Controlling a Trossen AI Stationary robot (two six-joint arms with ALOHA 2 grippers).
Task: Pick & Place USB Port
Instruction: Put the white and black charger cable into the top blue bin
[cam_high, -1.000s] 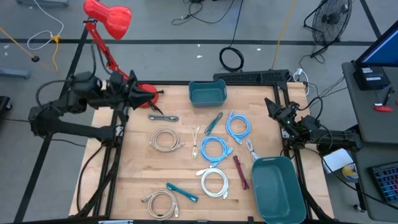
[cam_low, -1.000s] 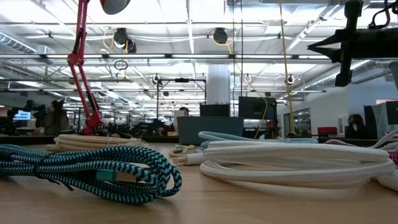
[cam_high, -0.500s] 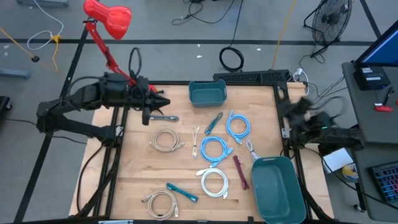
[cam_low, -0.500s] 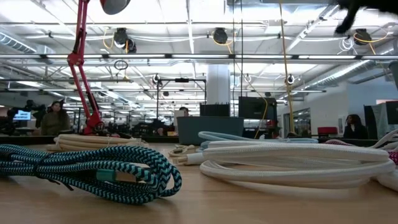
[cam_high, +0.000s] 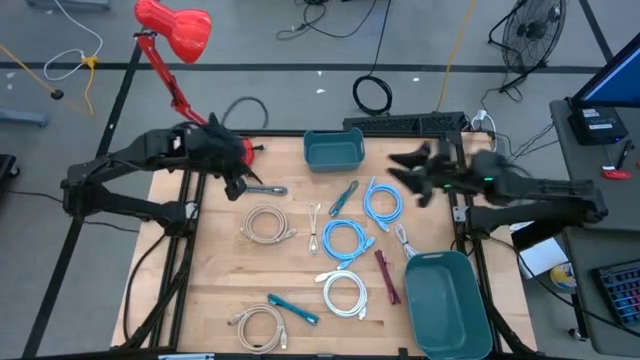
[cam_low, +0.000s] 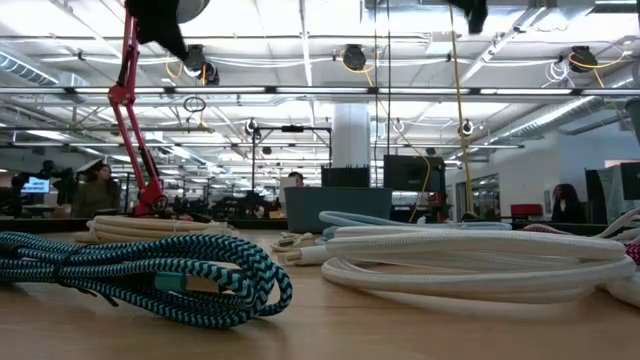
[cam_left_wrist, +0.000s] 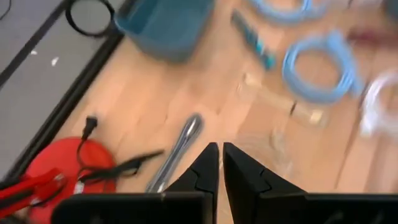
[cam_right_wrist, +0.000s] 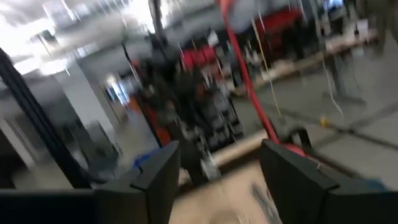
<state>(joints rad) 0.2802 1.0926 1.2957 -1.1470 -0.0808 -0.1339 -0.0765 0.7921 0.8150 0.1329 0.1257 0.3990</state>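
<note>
Cables lie spread over the middle of the wooden surface (cam_high: 290, 275): two light blue coils, the farthest back (cam_high: 382, 203) near the right edge, one (cam_high: 345, 240) at the centre, plus beige coils (cam_high: 266, 224) toward the left and a white coil (cam_high: 343, 293) toward the front. A teal braided cable (cam_high: 293, 309) sits near the front edge, and shows close up in the low view (cam_low: 150, 275). A bundled grey cable lies near the back left corner, just beside the left gripper (cam_high: 236, 187), and appears in the left wrist view (cam_left_wrist: 177, 149) right ahead of the fingers (cam_left_wrist: 205, 165), which are pressed nearly together with nothing between them. A small teal bin (cam_high: 333, 149) stands at the back edge; a larger teal bin (cam_high: 447, 300) fills the front right corner. A red lamp base (cam_high: 238, 151) rests at the back left corner. The right gripper (cam_high: 400, 170) hangs above the back right part of the surface, near the farthest blue coil; its fingers (cam_right_wrist: 158, 171) stand well apart, holding nothing.
</note>
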